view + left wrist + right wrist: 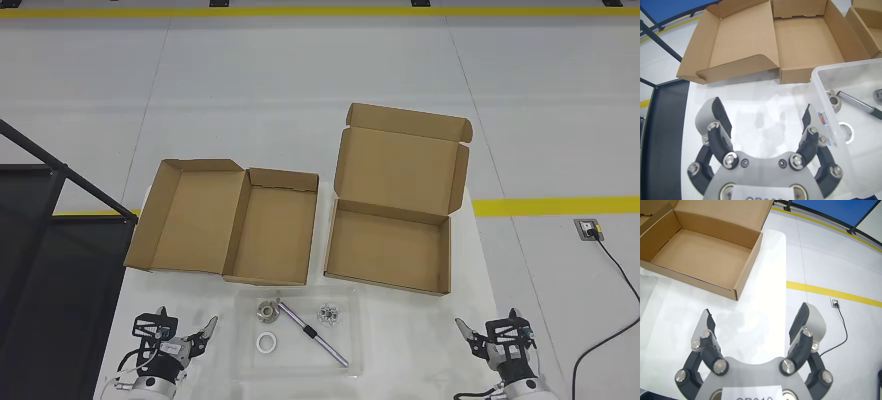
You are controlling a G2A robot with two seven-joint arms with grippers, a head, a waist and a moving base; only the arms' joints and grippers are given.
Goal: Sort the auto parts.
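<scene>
Fingers [721,113] on my left gripper [762,103] and right gripper [755,308] spread wide, empty. The steel rod [312,333] lies in the clear bin [296,291], lower centre. I judge it heavy and slick, so I'd grip mid-shaft.

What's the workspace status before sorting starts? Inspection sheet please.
surface: white table, both arms at its near edge
job's things: clear tray holds a metal rod, a metal hub, a white ring and a small toothed part; left box and right box are open with nothing inside
clutter: nothing seen
grippers: left gripper open beside the tray; right gripper open over the bare table
cables: black cable on the floor, plugged into a floor socket
surroundings: grey floor with yellow lines; black frame at the left
</scene>
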